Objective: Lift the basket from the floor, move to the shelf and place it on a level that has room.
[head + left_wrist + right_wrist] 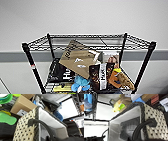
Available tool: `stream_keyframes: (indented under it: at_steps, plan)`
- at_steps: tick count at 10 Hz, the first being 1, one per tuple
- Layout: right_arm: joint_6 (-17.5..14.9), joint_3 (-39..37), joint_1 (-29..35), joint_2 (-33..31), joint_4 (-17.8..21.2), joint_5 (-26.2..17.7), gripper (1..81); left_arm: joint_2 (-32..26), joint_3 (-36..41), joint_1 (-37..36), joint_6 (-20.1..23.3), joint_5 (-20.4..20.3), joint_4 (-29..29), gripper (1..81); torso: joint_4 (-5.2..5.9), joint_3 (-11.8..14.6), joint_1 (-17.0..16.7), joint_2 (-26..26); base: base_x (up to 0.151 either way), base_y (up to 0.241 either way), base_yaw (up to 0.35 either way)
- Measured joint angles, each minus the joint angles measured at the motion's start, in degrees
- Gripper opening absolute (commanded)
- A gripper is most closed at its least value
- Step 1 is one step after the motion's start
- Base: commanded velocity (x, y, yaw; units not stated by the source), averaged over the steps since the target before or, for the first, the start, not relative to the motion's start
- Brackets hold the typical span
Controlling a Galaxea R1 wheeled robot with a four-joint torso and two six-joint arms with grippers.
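The shelf (pixel 88 62) stands straight ahead against a pale wall, and its top level (pixel 87 41) is a bare wire grid, while the tier below carries a tan paper bag (pixel 78 58), dark packets (pixel 100 75) and a blue soft toy (pixel 80 83). The basket (pixel 25 130) shows close up from both wrists, beside the rack's lower tiers, with cardboard boxes (pixel 22 104) and green plastic pieces (pixel 6 118) just behind it. Whether it rests on the floor or hangs lifted cannot be told from these views.

A dark loop handle (pixel 41 126) arches over each short end; the other one (pixel 142 127) shows from the right wrist. Whether either end effector is clenched on its handle or released cannot be told, as the fingers are not plain to see.

The basket looks light and fairly stiff, woven wicker with a soft white cloth lining (pixel 125 117), so it should carry without sagging. It holds a grey wrapped packet (pixel 130 129), which may slide if the basket tilts. The two loop handles look like the best places to take hold, one per side, kept level
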Motion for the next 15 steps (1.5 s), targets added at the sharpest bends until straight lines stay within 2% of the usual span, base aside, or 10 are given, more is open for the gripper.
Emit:
stream_keyframes:
  at_steps: [5, 15]
  plan:
    - [0.20, 10.34, 2.97, -6.10, -0.02, 0.67, 1.0, -6.80, 10.53, -2.66, 0.00, -0.11, 0.74, 1.0, 0.00, 0.00, 0.00, 0.00, 0.000, 0.000, 0.000]
    - [0.61, 27.10, 11.97, -15.88, 0.12, 0.11, 1.0, -19.13, 28.92, -12.76, -1.05, 0.55, 1.00, 1.0, 0.00, 0.00, 0.00, 0.00, 0.000, 0.000, 0.000]
